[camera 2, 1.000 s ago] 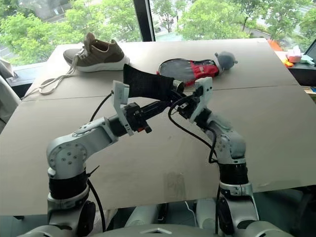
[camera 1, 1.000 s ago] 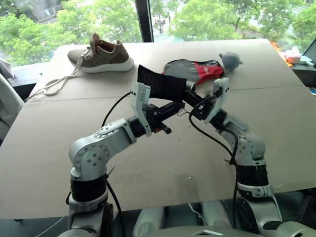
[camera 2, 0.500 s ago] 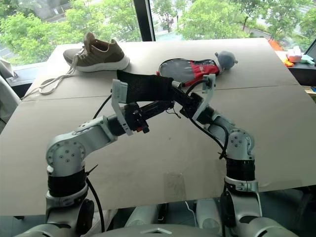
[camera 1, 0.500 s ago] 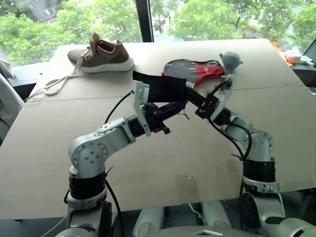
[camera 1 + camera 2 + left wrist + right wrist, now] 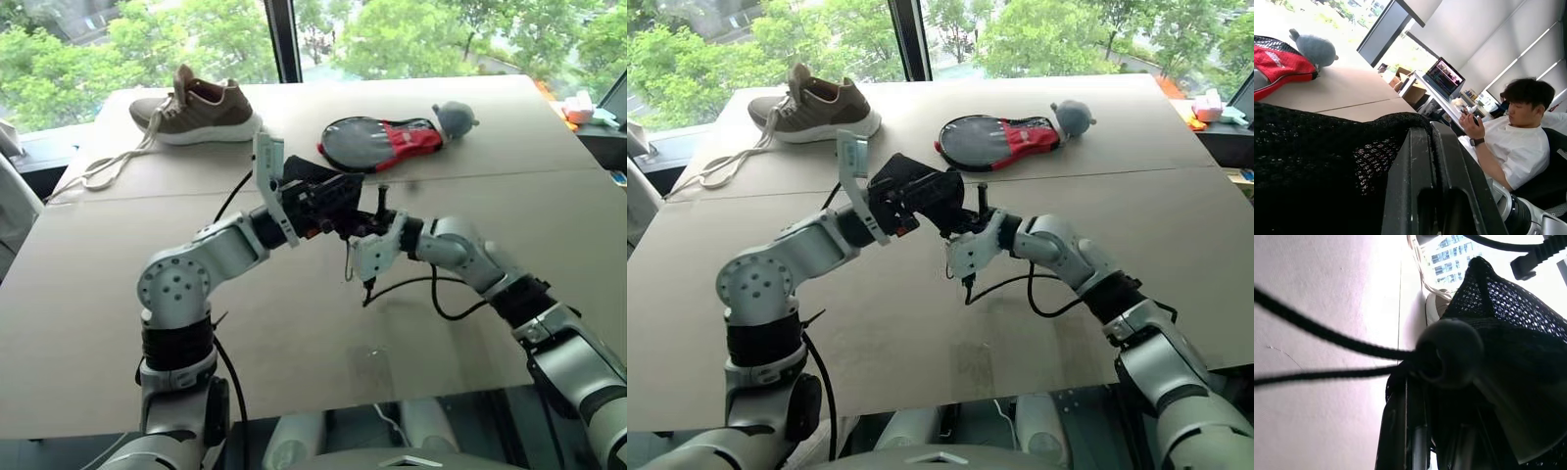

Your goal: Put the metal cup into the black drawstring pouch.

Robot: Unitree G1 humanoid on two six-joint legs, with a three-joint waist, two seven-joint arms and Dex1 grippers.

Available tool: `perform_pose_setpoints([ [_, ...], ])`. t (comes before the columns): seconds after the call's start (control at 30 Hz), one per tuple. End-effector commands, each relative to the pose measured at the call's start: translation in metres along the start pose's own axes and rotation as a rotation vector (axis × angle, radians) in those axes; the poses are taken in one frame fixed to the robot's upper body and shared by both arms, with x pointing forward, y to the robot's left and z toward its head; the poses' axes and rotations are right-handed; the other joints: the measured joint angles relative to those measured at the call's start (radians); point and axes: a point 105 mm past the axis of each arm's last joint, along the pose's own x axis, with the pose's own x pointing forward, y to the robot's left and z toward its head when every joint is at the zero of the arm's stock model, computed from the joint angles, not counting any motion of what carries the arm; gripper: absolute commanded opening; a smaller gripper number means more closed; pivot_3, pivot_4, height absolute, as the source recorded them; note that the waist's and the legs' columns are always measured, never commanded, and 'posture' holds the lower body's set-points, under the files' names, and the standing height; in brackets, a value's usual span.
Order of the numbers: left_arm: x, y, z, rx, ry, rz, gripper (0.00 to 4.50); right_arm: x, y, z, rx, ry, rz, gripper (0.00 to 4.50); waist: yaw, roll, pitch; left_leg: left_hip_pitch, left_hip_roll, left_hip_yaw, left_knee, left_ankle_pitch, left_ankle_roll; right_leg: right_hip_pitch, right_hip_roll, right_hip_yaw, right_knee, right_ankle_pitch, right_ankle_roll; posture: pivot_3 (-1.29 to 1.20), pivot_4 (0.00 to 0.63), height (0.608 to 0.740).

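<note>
The black drawstring pouch (image 5: 315, 186) hangs bunched in the air over the middle of the table, between my two grippers. My left gripper (image 5: 331, 208) is shut on its mesh fabric (image 5: 1312, 161), with one black finger (image 5: 1418, 191) pressed against the cloth. My right gripper (image 5: 361, 223) reaches in from the right and is shut on the pouch's mouth end, just beside the round toggle (image 5: 1449, 352). The thin cord (image 5: 349, 264) dangles below the grippers. The metal cup's smooth side shows at the pouch's mouth.
A brown shoe (image 5: 201, 108) with loose laces lies at the table's far left. A black-and-red paddle case (image 5: 377, 142) and a grey plush toy (image 5: 456, 119) lie at the far middle. A seated person (image 5: 1525, 132) and a laptop (image 5: 1444, 77) are off to the right.
The pouch, stretched flat between the grippers before, is now bunched up. My right forearm has dropped and now reaches in low from the right. The left hand has risen a little and rolled.
</note>
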Motion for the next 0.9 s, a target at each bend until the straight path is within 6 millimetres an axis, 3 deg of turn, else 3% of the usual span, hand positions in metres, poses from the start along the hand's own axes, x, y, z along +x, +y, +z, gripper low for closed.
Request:
perform_pose_setpoints([
  [0.03, 0.006, -0.029, 0.007, 0.041, -0.021, -0.132, 0.00, 0.005, -0.007, 0.000, 0.328, -0.002, -0.118, 0.08, 0.001, 0.000, 0.000, 0.000, 0.000, 0.000, 0.000, 0.000, 0.000, 0.000, 0.000, 0.000, 0.000, 0.000, 0.000, 0.00, 0.150, 0.736],
  [0.13, 0.003, -0.023, 0.007, 0.040, -0.028, -0.100, 0.00, 0.000, -0.014, 0.003, 0.745, -0.055, -0.201, 0.08, 0.001, 0.000, 0.000, -0.001, 0.001, -0.001, 0.000, 0.000, 0.000, 0.000, 0.000, 0.000, -0.001, 0.000, 0.000, 0.00, 0.150, 0.736],
  [0.17, 0.003, -0.021, 0.007, 0.042, -0.031, -0.088, 0.00, -0.003, -0.015, 0.002, 0.815, -0.055, -0.217, 0.37, 0.001, 0.000, 0.000, -0.001, 0.001, -0.001, -0.001, 0.000, 0.000, 0.000, 0.000, 0.000, -0.001, 0.000, 0.000, 0.00, 0.150, 0.736],
  [0.23, 0.001, -0.016, 0.008, 0.045, -0.039, -0.066, 0.00, -0.008, -0.014, 0.003, 0.885, -0.054, -0.201, 1.04, 0.004, 0.000, 0.000, -0.001, 0.000, -0.001, 0.000, 0.000, 0.000, 0.000, -0.001, 0.000, -0.001, 0.000, 0.000, 0.00, 0.150, 0.736],
  [0.43, -0.002, 0.009, 0.008, 0.049, -0.063, 0.088, 0.00, -0.036, -0.011, 0.013, 1.057, -0.081, -0.089, 3.73, 0.004, 0.000, 0.000, -0.001, 0.000, -0.002, 0.000, 0.000, 0.001, 0.000, 0.000, -0.001, 0.000, 0.000, 0.000, 0.00, 0.150, 0.736],
  [0.63, 0.000, 0.013, 0.007, 0.018, -0.069, 0.098, 0.00, -0.079, -0.028, 0.014, 1.202, -0.094, -0.065, 3.73, 0.006, 0.000, 0.000, -0.001, 0.000, -0.002, 0.000, -0.001, 0.001, 0.000, -0.001, -0.002, 0.000, 0.000, 0.000, 0.00, 0.150, 0.736],
  [0.73, 0.001, 0.012, 0.005, 0.003, -0.067, 0.089, 0.00, -0.090, -0.034, 0.008, 1.177, -0.060, -0.089, 3.73, 0.006, 0.000, 0.000, -0.001, 0.000, -0.002, 0.000, -0.002, 0.004, 0.000, -0.001, -0.002, 0.000, 0.000, 0.000, 0.00, 0.150, 0.736],
  [0.83, 0.002, 0.012, 0.004, 0.002, -0.064, 0.086, 0.00, -0.093, -0.036, 0.000, 1.015, 0.018, -0.085, 3.73, 0.003, 0.000, 0.000, -0.001, 0.000, -0.001, 0.000, -0.002, 0.004, 0.000, -0.001, -0.001, 0.000, 0.000, 0.000, 0.00, 0.150, 0.736],
  [0.9, 0.006, 0.007, 0.004, -0.007, -0.068, 0.066, 0.00, -0.084, -0.037, -0.005, 0.871, 0.074, -0.092, 3.73, 0.003, 0.000, 0.000, -0.001, 0.000, -0.001, 0.000, -0.002, 0.003, 0.000, -0.001, -0.002, 0.000, 0.000, 0.000, 0.00, 0.150, 0.736],
])
